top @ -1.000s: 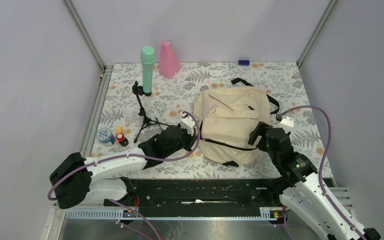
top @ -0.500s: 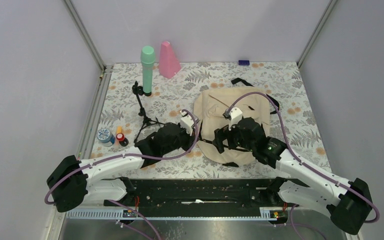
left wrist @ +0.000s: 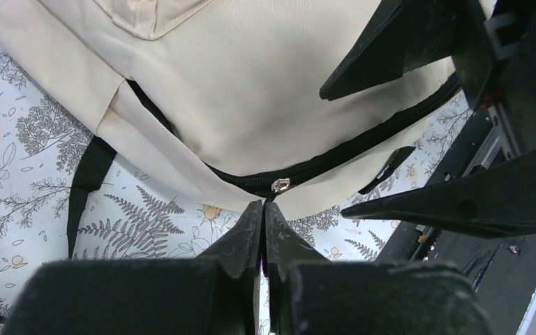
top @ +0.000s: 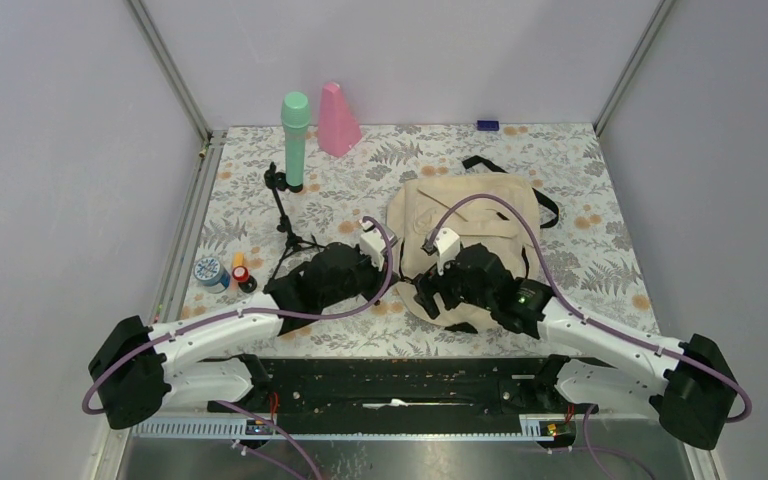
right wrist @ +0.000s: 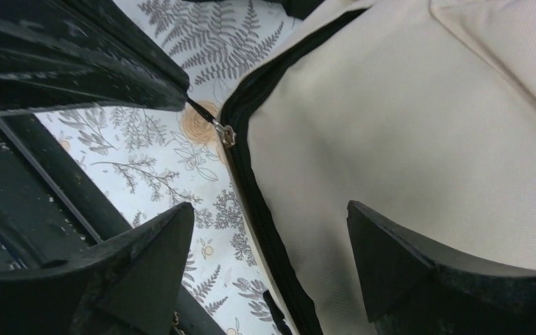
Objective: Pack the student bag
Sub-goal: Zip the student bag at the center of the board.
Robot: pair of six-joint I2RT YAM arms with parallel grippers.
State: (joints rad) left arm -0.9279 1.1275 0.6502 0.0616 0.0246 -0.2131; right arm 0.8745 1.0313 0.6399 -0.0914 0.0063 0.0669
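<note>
The student bag [top: 480,212] is a cream backpack lying flat on the floral mat, its black zipper closed along the near edge. My left gripper [top: 390,277] is at the bag's near-left corner, shut on the thin black pull of the zipper slider [left wrist: 280,185]; its tips [left wrist: 264,207] are pressed together. The slider also shows in the right wrist view [right wrist: 225,132]. My right gripper [top: 426,294] is open right beside it, its jaws [right wrist: 271,209] standing wide on either side of the zipper edge of the bag [right wrist: 405,125], holding nothing.
A green cylinder [top: 295,140] and a pink cone [top: 337,120] stand at the back left. A small black tripod [top: 286,215] stands left of the bag, with a blue-white round item [top: 208,272] and small orange and red items [top: 241,270] nearby. A black rail [top: 400,375] runs along the near edge.
My right arm has swung left from the bag's right side to its near-left corner, next to the left gripper. The left gripper has stayed at the zipper.
</note>
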